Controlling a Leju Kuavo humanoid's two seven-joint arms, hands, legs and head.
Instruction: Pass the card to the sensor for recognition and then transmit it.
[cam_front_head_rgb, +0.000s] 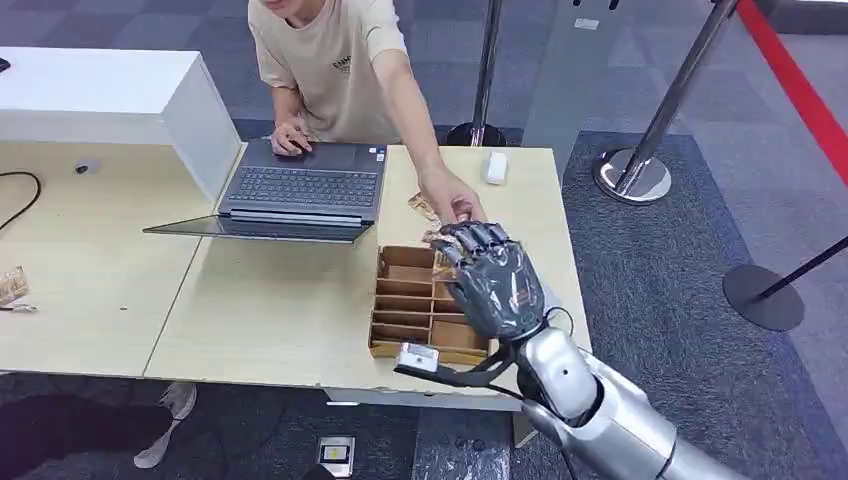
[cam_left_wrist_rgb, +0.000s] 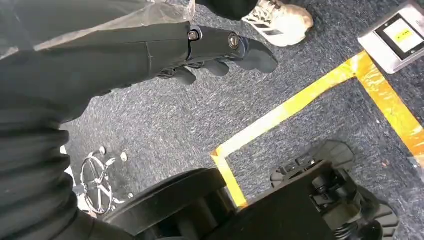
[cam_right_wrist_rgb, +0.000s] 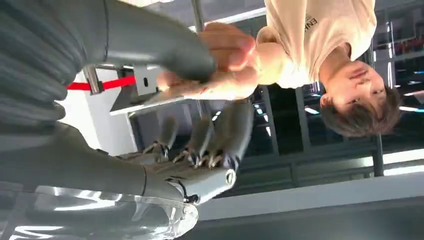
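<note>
Wooden table (cam_front_head_rgb: 290, 310), right hand (cam_front_head_rgb: 492, 282) beside person's hand (cam_front_head_rgb: 452, 203)

An open dark grey laptop (cam_front_head_rgb: 300, 190) sits beside a compartmented wooden tray (cam_front_head_rgb: 405, 300), with what may be a small white box (cam_front_head_rgb: 494, 167) nearby.

The right hand (cam_front_head_rgb: 493, 283) was raised above the wooden compartment tray (cam_front_head_rgb: 405, 312) at the worktop's (cam_front_head_rgb: 280, 320) near right edge, back of the hand toward the camera, fingers (cam_front_head_rgb: 472, 240) pointing away. A person's hand (cam_front_head_rgb: 452, 203) reached in and met those fingers — what passed between them could not be made out. An open laptop (cam_front_head_rgb: 300, 190) lay beyond the tray; a small white device (cam_front_head_rgb: 495, 166) sat near the far edge.
</note>
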